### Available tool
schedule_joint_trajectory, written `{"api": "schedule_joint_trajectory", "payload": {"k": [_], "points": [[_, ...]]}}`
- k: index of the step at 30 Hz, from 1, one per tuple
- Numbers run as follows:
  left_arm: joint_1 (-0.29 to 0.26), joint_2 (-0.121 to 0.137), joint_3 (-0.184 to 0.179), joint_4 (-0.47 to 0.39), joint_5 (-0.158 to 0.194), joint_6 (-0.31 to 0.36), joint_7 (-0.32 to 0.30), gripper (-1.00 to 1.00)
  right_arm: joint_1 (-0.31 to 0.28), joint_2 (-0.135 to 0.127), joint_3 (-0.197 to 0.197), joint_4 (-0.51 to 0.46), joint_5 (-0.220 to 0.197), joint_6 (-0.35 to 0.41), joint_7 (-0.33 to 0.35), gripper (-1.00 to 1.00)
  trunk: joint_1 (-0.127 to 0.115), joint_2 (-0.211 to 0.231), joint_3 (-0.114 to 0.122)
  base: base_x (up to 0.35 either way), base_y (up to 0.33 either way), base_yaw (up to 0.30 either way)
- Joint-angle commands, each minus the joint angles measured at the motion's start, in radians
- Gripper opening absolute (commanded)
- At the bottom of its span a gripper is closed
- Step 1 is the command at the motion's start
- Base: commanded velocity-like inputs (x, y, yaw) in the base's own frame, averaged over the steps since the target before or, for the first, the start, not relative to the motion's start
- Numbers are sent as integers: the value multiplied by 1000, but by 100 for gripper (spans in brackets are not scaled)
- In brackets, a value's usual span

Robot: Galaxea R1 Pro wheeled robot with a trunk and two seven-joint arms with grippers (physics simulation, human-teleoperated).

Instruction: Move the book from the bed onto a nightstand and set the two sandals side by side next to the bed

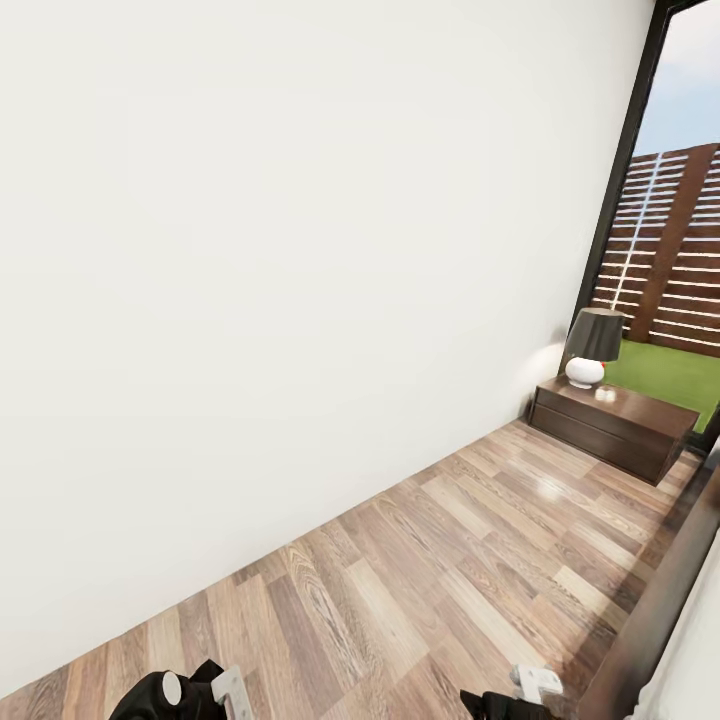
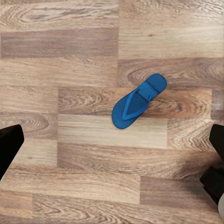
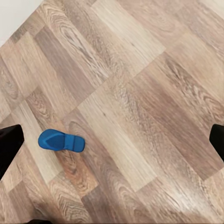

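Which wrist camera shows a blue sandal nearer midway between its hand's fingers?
The left one: its sandal lies near the middle; the right camera's sandal lies beside one finger.

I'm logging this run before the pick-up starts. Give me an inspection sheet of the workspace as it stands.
Surface: wood-plank floor, bare around the sandal.
Job's things: one blue sandal lies flat on the floor, also seen by the right wrist.
Clutter: nothing seen.
Grippers: left gripper and right gripper both open, above the floor, holding nothing.
Cables: nothing seen.
Surroundings: white wall, low dark cabinet with a lamp, tall window.
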Motion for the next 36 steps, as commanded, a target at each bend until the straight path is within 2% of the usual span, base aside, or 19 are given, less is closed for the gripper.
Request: {"api": "schedule_joint_trajectory", "payload": {"k": [1, 11, 12, 13, 14, 17, 18, 23, 26, 32, 36], "points": [[0, 0, 2, -2, -3, 5, -6, 100, -1, 0, -2, -7, -9, 12, 9, 100, 0, -1, -1, 0, 0, 0], [0, 1, 3, -2, -2, 6, -6, 100, -1, -5, -1, -63, -67, 68, 65, 100, 0, -1, -1, 0, 0, 0], [0, 1, 3, -2, -2, 7, -6, 100, -1, -6, -1, -399, -527, 373, 234, 100, 0, -1, -1, 0, 0, 0], [0, 1, 3, -3, -2, 7, -6, 100, -2, -7, -1, -414, -570, 396, 235, 100, 0, -1, -1, 0, 0, 0], [0, 1, 3, -3, -2, 7, -6, 100, -2, -7, -2, -419, -591, 404, 235, 100, 0, -1, -1, 0, 0, 0], [0, 1, 3, -12, -3, 8, -6, 100, -2, -10, -3, -435, -693, 432, 235, 100, 0, -1, -1, 0, 0, 0], [0, 1, 3, -19, -3, 8, -7, 100, -2, -21, -4, -438, -723, 437, 235, 100, 0, -1, -1, 0, 0, 0], [0, -1, 3, -55, -4, 10, -9, 100, -2, -69, -2, -438, -752, 441, 236, 100, 0, -1, -1, 0, 0, 0], [0, -2, 3, -69, -6, 21, -9, 100, -2, -74, -2, -437, -754, 442, 236, 100, 4, -8, -4, 0, 0, 0], [-5, -4, 1, -113, -7, 146, -7, 100, -2, -76, -3, -437, -755, 442, 236, 100, 27, -50, -23, 0, 0, 0], [-11, -7, -10, -146, -9, 185, -8, 100, -2, -77, -3, -437, -755, 442, 236, 100, 42, -78, -36, 0, 0, 0]]}}
